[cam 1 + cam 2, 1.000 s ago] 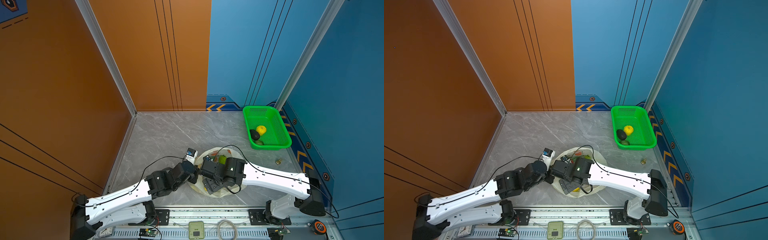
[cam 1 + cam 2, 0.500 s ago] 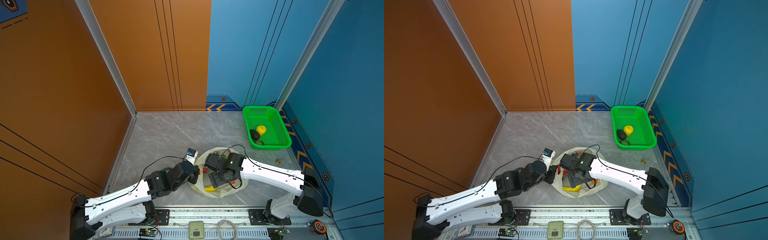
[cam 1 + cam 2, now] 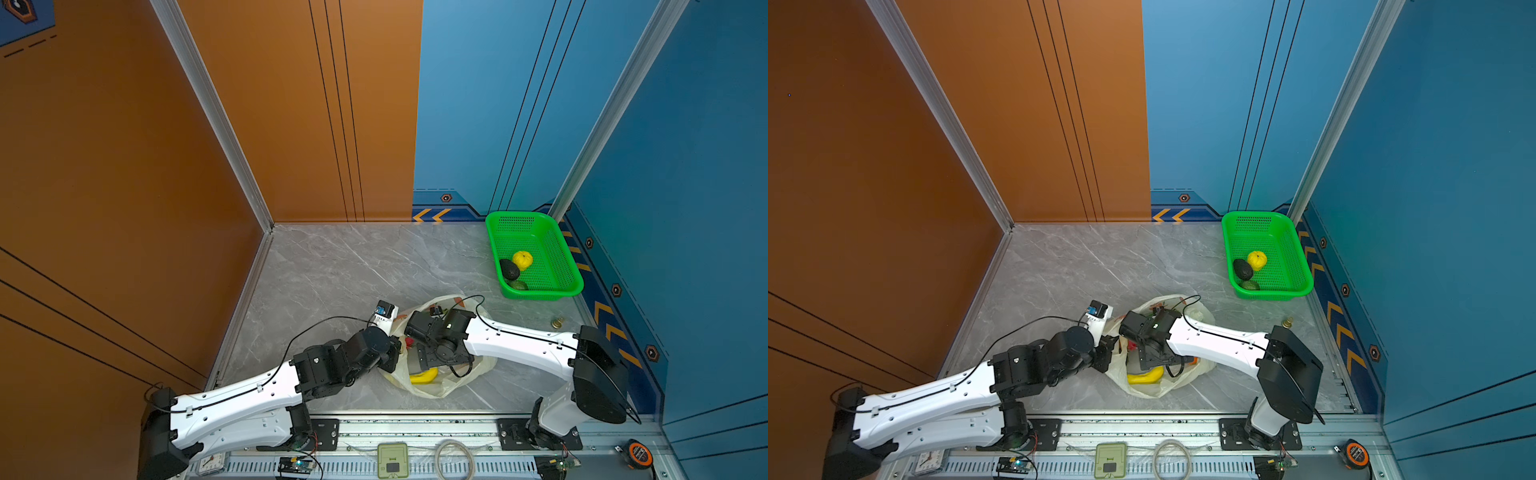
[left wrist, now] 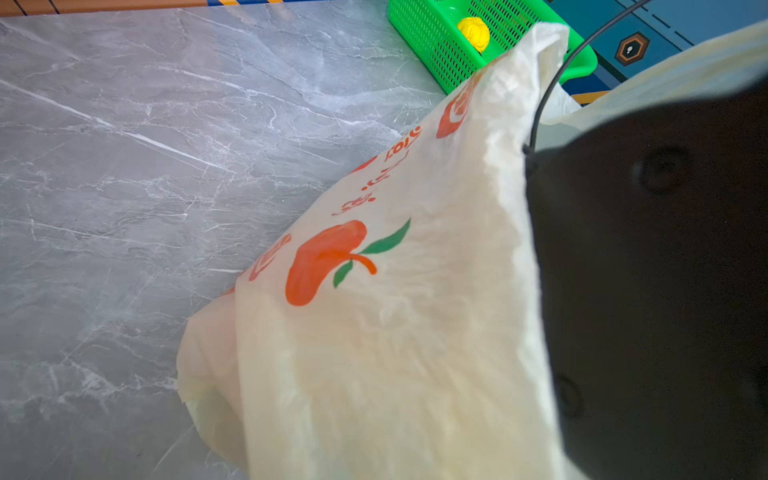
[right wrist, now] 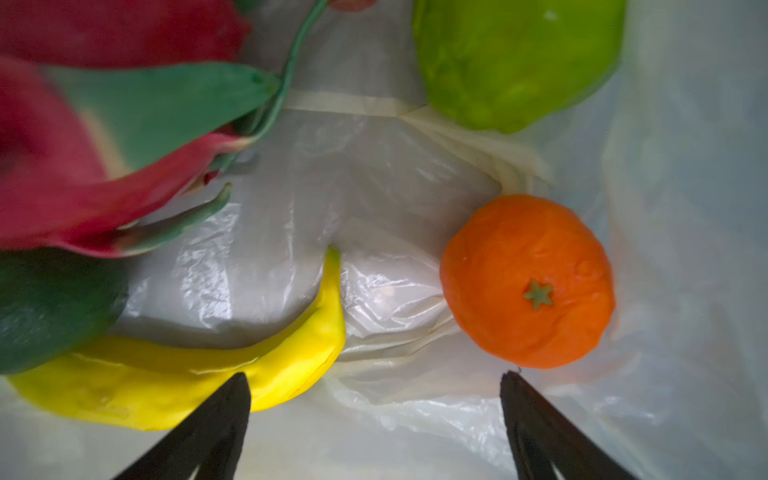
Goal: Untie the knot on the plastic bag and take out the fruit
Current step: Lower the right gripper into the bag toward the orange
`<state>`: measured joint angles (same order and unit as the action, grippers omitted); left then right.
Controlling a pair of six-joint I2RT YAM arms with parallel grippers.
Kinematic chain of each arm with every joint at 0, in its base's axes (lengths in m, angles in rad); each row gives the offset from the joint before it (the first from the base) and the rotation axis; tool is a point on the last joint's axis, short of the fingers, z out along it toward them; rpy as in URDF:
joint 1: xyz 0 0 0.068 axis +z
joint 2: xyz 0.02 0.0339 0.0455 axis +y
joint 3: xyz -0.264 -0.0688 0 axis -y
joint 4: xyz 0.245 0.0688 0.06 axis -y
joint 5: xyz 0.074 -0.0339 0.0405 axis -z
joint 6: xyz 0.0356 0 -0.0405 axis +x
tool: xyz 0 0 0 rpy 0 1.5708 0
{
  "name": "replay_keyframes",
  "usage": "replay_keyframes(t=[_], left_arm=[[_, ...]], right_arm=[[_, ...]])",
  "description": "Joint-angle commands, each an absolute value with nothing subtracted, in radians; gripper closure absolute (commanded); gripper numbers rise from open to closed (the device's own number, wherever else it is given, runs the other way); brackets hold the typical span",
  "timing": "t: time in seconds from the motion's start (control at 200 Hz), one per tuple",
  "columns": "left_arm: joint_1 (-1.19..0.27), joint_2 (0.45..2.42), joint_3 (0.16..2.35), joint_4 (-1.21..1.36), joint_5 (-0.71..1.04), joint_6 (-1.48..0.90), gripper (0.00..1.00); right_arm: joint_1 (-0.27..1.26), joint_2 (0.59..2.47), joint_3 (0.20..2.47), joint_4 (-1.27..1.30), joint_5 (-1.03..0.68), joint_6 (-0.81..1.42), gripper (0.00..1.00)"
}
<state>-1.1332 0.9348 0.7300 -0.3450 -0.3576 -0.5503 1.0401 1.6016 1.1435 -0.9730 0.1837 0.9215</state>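
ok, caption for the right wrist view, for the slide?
Right gripper, fingers spread, inside the plastic bag over a banana and an orange, dragon fruit and green fruit nearby.

- plastic bag (image 4: pixel 395 353): translucent pale yellow, printed with red-orange fruit, green leaves and red-orange lettering.
- banana (image 5: pixel 187 374): bright yellow.
- orange (image 5: pixel 528 282): vivid orange, with a small green star-shaped calyx.
- dragon fruit (image 5: pixel 54 195): pink-red with green scales.
- bumpy fruit (image 5: pixel 515 58): lime green.
- basket (image 3: pixel 559 253), at the right of both top views: bright green mesh, holding a yellow citrus (image 3: pixel 522 260), a near-black avocado (image 3: pixel 509 269) and a green avocado (image 3: pixel 518 285).
- floor (image 3: pixel 353 266): grey marble with white veins.
- walls (image 3: pixel 124 166): orange-brown at the left, blue at the right, with thin black lines.
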Motion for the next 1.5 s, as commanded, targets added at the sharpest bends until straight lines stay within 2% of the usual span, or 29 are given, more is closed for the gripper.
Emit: replay_keyframes(t=[0.0,0.23,0.636,1.021,1.492], left_arm=[[-1.144,0.915,0.714,-0.306,-0.346,-0.561,1.0],[-1.156,0.917,0.703,-0.299,-0.332,-0.566,1.0],[-1.161,0.924,0.701,-0.292,-0.33,-0.563,1.0],[-1.163,0.923,0.693,-0.281,-0.337,-0.571,1.0],[-1.164,0.923,0.699,-0.286,-0.346,-0.569,1.0]], right_arm=[[1.019,1.584,1.114,-0.976,0.298,0.979,0.05],[0.983,1.571,1.067,-0.938,0.384,0.996,0.0],[0.962,1.595,1.04,-0.763,0.234,0.945,0.0],[1.0,1.665,1.076,-0.737,0.206,0.935,0.0],[0.969,1.685,1.09,-0.703,0.285,0.891,0.08]])
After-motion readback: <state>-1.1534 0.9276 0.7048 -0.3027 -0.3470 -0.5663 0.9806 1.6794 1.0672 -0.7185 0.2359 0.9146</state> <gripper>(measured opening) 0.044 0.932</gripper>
